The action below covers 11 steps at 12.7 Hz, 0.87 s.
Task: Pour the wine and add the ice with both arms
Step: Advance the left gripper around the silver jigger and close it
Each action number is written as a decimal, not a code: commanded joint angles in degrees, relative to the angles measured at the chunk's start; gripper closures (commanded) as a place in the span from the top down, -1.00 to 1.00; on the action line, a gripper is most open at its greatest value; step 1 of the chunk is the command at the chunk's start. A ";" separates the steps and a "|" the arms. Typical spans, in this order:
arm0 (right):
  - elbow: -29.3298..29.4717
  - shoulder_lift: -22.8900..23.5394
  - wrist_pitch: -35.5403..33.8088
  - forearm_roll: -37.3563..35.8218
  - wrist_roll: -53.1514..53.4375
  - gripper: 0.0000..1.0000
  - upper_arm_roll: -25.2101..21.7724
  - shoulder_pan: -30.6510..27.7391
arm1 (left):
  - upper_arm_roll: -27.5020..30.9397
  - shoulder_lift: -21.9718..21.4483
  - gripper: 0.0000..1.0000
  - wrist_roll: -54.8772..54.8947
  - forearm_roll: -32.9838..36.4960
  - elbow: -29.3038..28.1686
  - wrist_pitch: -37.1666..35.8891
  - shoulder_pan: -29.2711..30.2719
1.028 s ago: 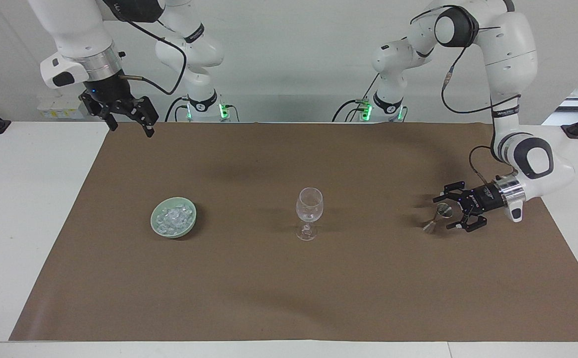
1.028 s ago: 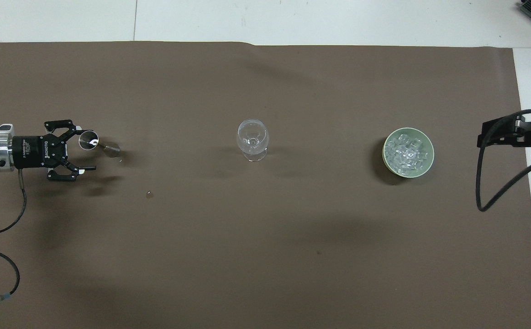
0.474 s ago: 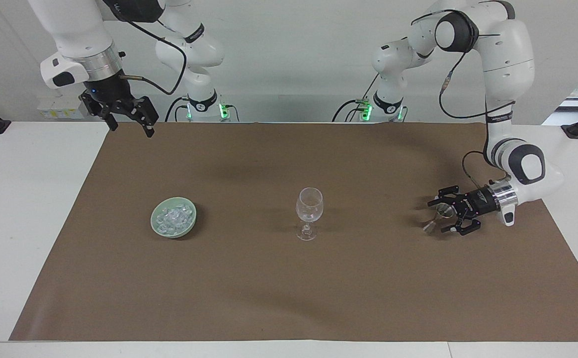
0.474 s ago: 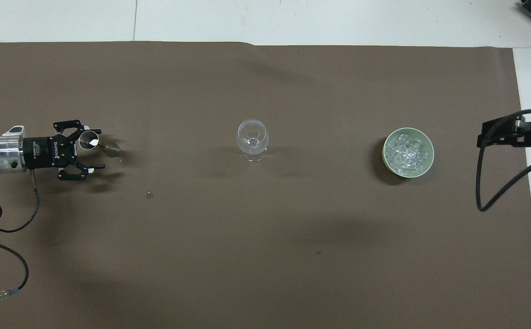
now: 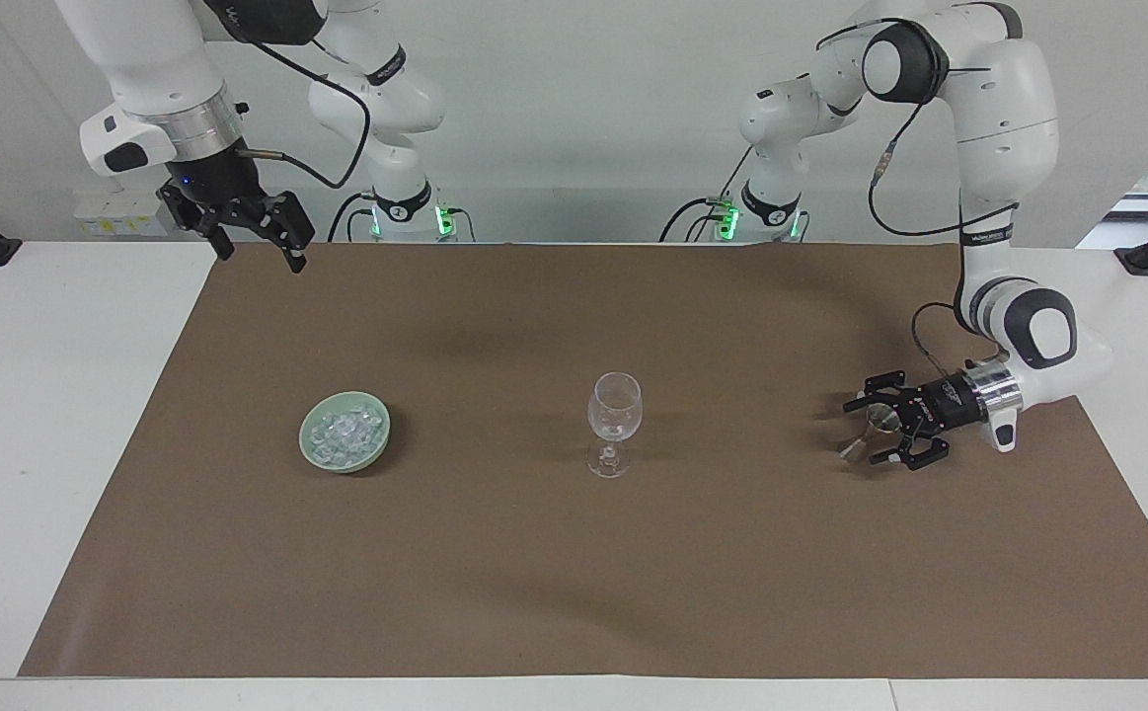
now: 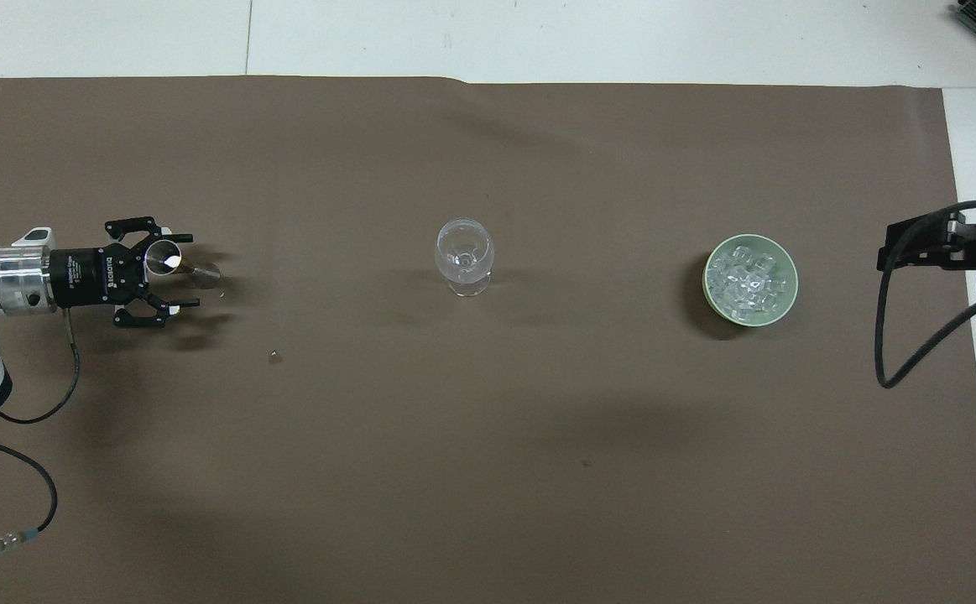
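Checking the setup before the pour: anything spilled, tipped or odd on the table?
Nothing spilled or tipped. The clear stemmed wine glass stands upright mid-table, and the ice cubes sit inside the pale green bowl. The small metal measuring cup stands between the left pincer's open fingers. One tiny speck lies on the brown paper.

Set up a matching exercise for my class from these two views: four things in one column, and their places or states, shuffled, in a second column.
Things:
1. wine glass
2. ice
3. left gripper
4. right gripper

Places or states:
A. heaped in the green bowl
B. open, raised over the edge of the brown mat
C. open around the small metal cup
D. upright at the middle of the mat

Pairs: 1-D, 2-A, 3-C, 4-B
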 commanded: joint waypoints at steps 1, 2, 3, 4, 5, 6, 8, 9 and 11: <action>-1.22 -0.94 0.46 0.47 -0.26 1.00 0.27 -0.69 | -0.16 -0.16 1.00 1.68 -0.80 -0.88 0.76 0.12; -1.22 -0.94 0.46 0.47 -0.18 1.00 0.27 -0.69 | -0.08 -0.16 1.00 1.86 -0.62 -0.88 0.67 0.21; -1.22 -0.94 0.46 0.47 -0.26 1.00 0.27 -0.69 | -0.08 -0.16 1.00 1.95 -0.62 -0.88 0.67 0.21; -1.30 -0.94 0.46 0.47 -0.27 1.00 0.27 -0.69 | -0.08 -0.16 1.00 1.95 -0.62 -0.96 0.67 0.21; -1.30 -0.94 0.46 0.47 -0.27 1.00 0.27 -0.69 | -0.08 -0.16 1.00 1.95 -0.62 -1.05 0.58 0.12; -1.30 -0.94 0.46 0.47 -0.27 1.00 0.27 -0.69 | -0.08 -0.16 1.00 1.95 -0.62 -1.14 0.67 0.21; -1.30 -0.94 0.46 0.47 -0.27 1.00 0.27 -0.69 | 0.01 -0.16 0.89 1.95 -0.62 -1.14 0.67 0.21; -1.30 -1.03 0.46 0.47 -0.27 1.00 0.27 -0.69 | 0.01 -0.25 0.77 1.95 -0.62 -1.31 0.67 0.21; -1.30 -1.03 0.37 0.47 -0.27 1.00 0.27 -0.69 | 0.10 -0.25 0.42 1.95 -0.54 -1.23 0.67 0.21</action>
